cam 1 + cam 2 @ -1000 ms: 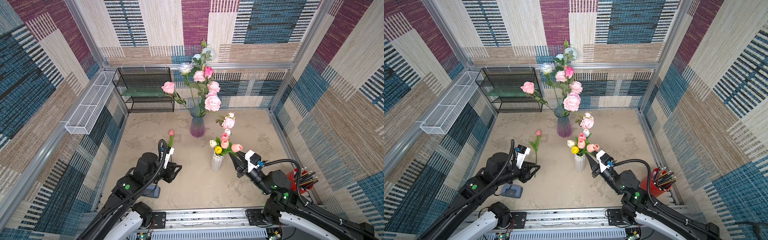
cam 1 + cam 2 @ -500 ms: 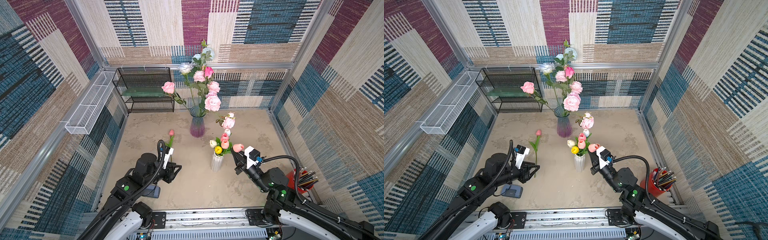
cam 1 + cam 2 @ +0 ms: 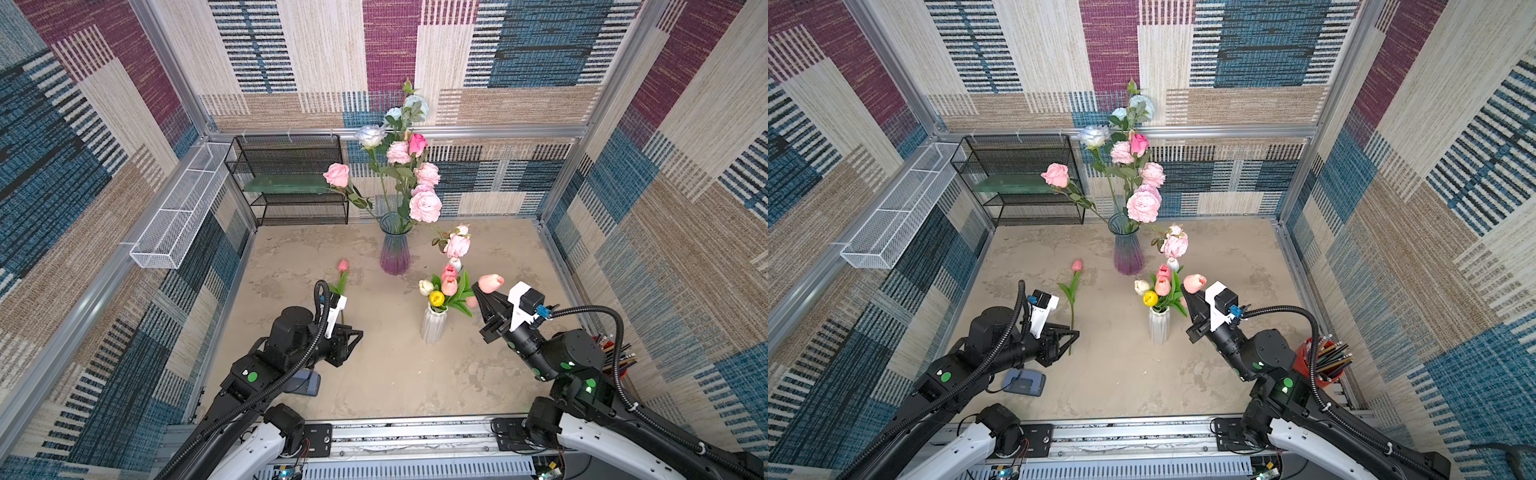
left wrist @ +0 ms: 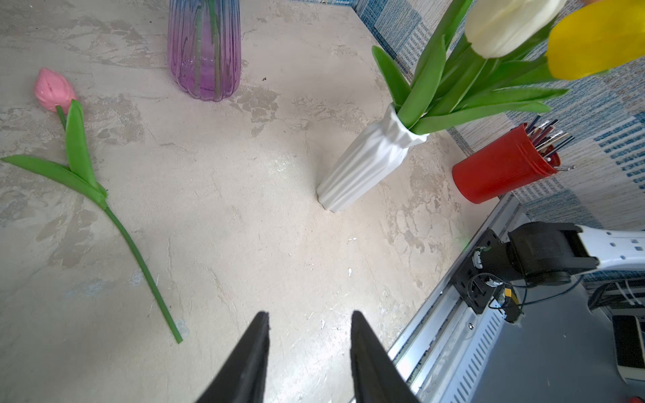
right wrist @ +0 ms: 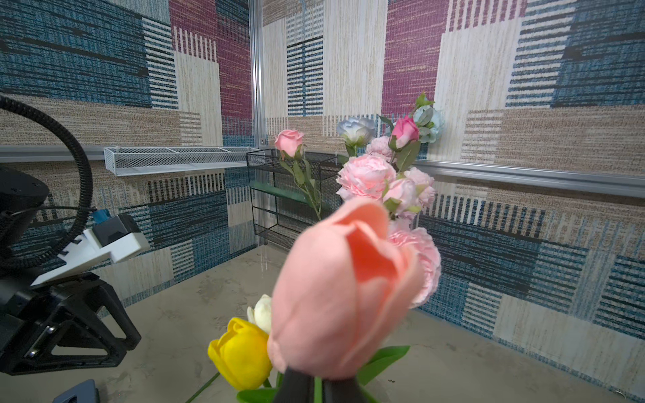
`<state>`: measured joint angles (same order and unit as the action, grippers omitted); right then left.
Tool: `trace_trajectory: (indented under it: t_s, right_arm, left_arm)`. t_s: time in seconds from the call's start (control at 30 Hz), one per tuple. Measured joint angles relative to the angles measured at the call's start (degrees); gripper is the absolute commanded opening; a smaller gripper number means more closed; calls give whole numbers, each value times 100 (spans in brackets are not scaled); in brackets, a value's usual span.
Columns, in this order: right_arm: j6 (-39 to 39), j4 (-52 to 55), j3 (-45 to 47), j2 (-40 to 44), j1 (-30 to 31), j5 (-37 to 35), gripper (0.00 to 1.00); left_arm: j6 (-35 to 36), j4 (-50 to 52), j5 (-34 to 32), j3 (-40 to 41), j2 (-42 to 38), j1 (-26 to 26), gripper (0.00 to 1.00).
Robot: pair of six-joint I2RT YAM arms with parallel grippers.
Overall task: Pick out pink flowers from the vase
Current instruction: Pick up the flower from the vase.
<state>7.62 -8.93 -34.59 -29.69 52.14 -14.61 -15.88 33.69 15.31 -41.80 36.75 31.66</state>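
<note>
Pink flowers are in three places. One pink tulip [image 3: 490, 283] is up beside the white vase [image 3: 433, 328]. Its bloom is just past the tip of the right gripper [image 3: 477, 291], whose jaws are pinched tight on the green stem right under the bloom. The lower stem is hidden behind leaves, so I cannot tell whether it reaches into that vase. Three more pink blooms [image 3: 449, 279] stand in the white vase with a yellow tulip [image 3: 436, 297] and a white tulip [image 3: 425, 287].

A loose tulip [image 3: 1076, 265], also pink, lies flat on the table [image 3: 395, 374], left of the purple glass vase [image 3: 394, 253], which holds the pink roses [image 3: 425, 206]. The left gripper [image 4: 309, 314] hovers well above the table near the cut end of the loose tulip's stem, with its jaws partly apart and nothing between them.
</note>
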Motion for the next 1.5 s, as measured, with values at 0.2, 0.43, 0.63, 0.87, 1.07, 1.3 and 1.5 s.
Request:
trace_trajectory:
  t_s: [0.2, 0.43, 0.63, 0.87, 1.07, 1.3, 1.5]
  right_arm:
    - [20, 741, -1043, -76, 0, -59, 0]
    - [-188, 1725, -2662, -345, 0, 13, 0]
    - [-490, 2485, -3882, -498, 2, 391, 0]
    - [-931, 3322, -4599, -938, 2, 1104, 0]
    - [-1528, 3351, -4046, -1471, 2, 1873, 0]
    - [-2284, 2723, -3215, -2127, 229, 2124, 0]
    - [-3049, 2243, -3375, -2826, 367, 1696, 0]
  left_arm:
    - [55, 4, 4, 0, 4, 0, 43]
    - [225, 87, 269, -317, -37, 2, 47]
    - [387, 181, 592, -964, -92, 2, 51]
    - [654, 363, 1172, -1263, -162, 2, 53]
    - [728, 398, 1569, -1499, 42, 11, 56]
    - [723, 409, 1915, -1735, 452, 79, 61]
    - [802, 442, 1757, -1838, 579, 271, 60]
